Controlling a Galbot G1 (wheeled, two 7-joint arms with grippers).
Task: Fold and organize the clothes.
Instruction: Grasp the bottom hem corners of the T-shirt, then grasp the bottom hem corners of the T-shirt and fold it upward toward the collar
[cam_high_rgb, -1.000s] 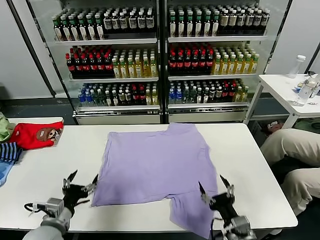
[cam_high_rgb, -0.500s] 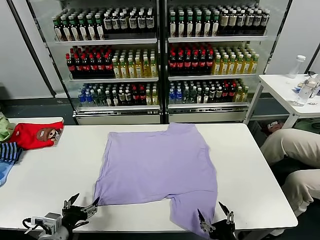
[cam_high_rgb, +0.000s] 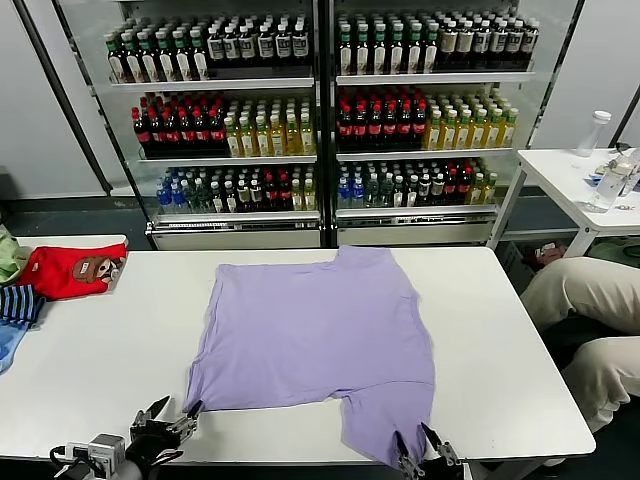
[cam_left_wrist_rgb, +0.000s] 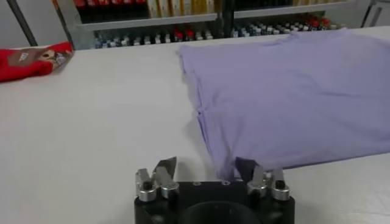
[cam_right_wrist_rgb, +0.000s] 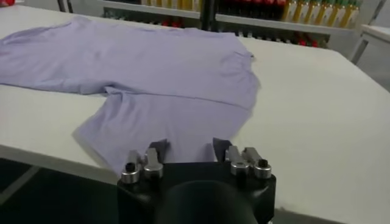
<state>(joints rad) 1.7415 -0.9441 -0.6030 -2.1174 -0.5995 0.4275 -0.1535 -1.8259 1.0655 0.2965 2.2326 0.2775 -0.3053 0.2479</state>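
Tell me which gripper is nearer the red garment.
Left. The left gripper sits at the table's near edge on the red garment's side; the right gripper is beyond the lavender T-shirt, farther away.

Black gripper bodies, left (cam_left_wrist_rgb: 206, 176) and right (cam_right_wrist_rgb: 188, 153). Silver knuckles with dark screws. Dark wedge fingertips (cam_left_wrist_rgb: 166, 166).

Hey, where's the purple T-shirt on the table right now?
In the head view, the lavender T-shirt lies spread flat mid-table, one sleeve draping over the near edge by the right gripper, with the left gripper off its near-left corner.
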